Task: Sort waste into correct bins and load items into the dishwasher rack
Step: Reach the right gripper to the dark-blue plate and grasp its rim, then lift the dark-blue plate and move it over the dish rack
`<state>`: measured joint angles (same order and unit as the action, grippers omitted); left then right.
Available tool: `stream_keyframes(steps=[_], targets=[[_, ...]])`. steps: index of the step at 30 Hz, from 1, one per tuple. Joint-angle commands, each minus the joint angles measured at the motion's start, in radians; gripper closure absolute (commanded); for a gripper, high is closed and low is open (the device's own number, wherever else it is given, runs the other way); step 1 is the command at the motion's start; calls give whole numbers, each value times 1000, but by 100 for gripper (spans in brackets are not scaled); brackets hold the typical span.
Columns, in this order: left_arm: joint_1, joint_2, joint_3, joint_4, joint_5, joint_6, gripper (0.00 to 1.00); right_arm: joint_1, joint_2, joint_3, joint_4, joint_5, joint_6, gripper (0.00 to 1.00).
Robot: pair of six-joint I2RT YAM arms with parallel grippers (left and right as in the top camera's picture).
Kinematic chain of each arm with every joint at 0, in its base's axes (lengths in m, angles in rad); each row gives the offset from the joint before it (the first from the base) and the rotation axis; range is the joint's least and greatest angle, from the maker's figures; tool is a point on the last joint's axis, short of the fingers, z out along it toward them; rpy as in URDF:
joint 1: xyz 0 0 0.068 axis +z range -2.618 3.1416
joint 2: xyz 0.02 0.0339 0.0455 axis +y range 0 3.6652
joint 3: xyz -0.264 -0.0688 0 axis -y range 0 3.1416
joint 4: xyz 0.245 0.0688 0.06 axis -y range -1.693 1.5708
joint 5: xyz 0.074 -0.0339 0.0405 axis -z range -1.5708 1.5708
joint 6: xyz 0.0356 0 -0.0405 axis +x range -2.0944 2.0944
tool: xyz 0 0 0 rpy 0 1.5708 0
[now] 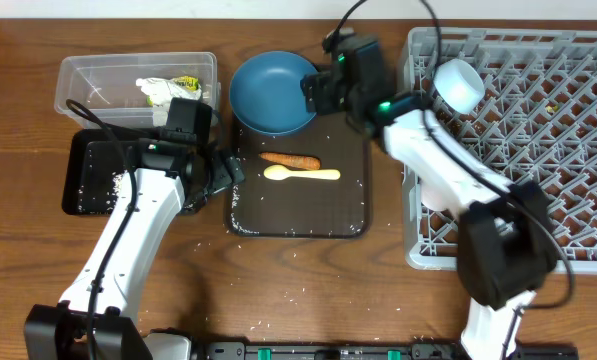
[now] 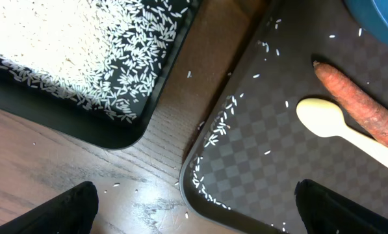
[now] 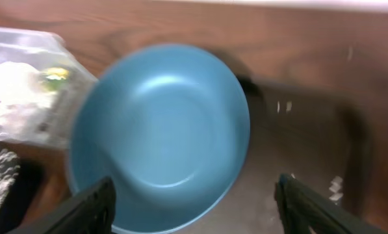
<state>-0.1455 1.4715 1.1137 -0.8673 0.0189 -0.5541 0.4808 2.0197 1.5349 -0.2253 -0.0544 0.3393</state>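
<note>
Rice grains on brown wooden table

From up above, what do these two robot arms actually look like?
The left arm and right arm both have white tube-like links joined by boxy black joints, with thin black cables attached. A green light glows near the right wrist. The fingers are plain black.

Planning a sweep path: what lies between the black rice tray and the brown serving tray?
A strip of wooden table with stray rice grains, seen in the left wrist view.
</note>
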Motion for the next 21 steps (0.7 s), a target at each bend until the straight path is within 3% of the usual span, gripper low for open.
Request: stream_keyframes(steps=[1,6,10,13,16,21], targets=[[5,-8,22,-3,-12,-5,1,16,71,10,4,116,174,26],[5,-8,22,-3,-12,-5,1,16,150,10,23,117,196,28],[5,-8,22,-3,-12,-5,1,16,190,10,48,106,196,36],[5,-8,22,-3,-12,-5,1,16,199,10,50,106,196,51],[5,-8,22,-3,-12,-5,1,16,200,10,50,106,196,78],[5,-8,22,-3,-12,-5,1,15,200,10,-2,106,195,97]])
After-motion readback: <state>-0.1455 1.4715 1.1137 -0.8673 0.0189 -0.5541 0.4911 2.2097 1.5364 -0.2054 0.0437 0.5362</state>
